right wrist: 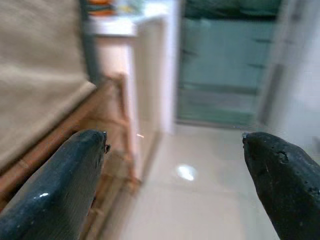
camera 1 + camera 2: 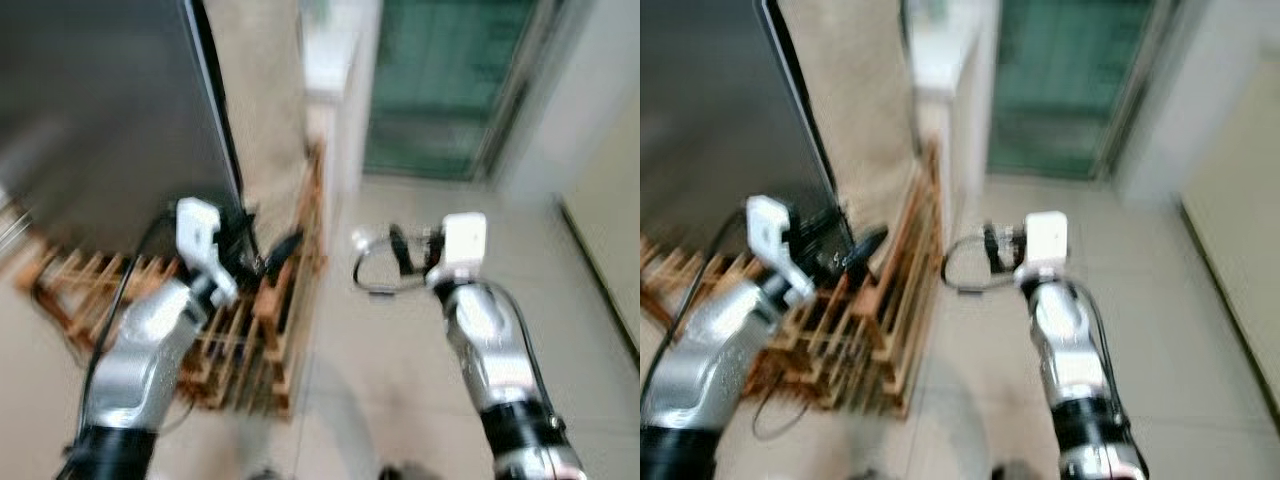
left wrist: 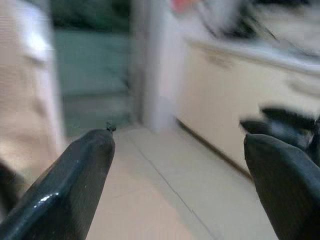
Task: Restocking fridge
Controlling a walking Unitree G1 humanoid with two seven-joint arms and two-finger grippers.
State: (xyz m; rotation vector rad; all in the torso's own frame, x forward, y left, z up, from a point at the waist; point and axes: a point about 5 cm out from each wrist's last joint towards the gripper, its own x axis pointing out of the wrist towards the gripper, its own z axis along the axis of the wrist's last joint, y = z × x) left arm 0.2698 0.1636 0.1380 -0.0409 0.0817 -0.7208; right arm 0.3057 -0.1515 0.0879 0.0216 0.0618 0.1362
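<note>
- From the left eye view, all blurred: the left gripper (image 2: 268,255) is held out over a wooden slatted rack (image 2: 235,345) on the floor, its black fingers reaching toward the rack's upright end; how far apart they stand can't be made out here. The right gripper (image 2: 378,262) is held out over pale floor tiles (image 2: 400,370), with a cable looping under it.
- The fridge (image 2: 100,110) is the tall dark slab at upper left, upright, its long axis vertical, its near edge toward the rack, standing just behind it.
- In the right eye view, the same scene: a green glass door (image 2: 1070,80) lies ahead, past a white counter (image 2: 940,60).
- In the left wrist view, the two fingers (image 3: 70,190) stand wide apart with nothing between them, pale tiles and a cream cabinet (image 3: 235,110) beyond.
- In the right wrist view, the fingers (image 1: 55,195) are likewise spread wide and hold nothing; the rack's wooden frame and a beige cloth (image 1: 40,65) sit to one side, the green door ahead.
</note>
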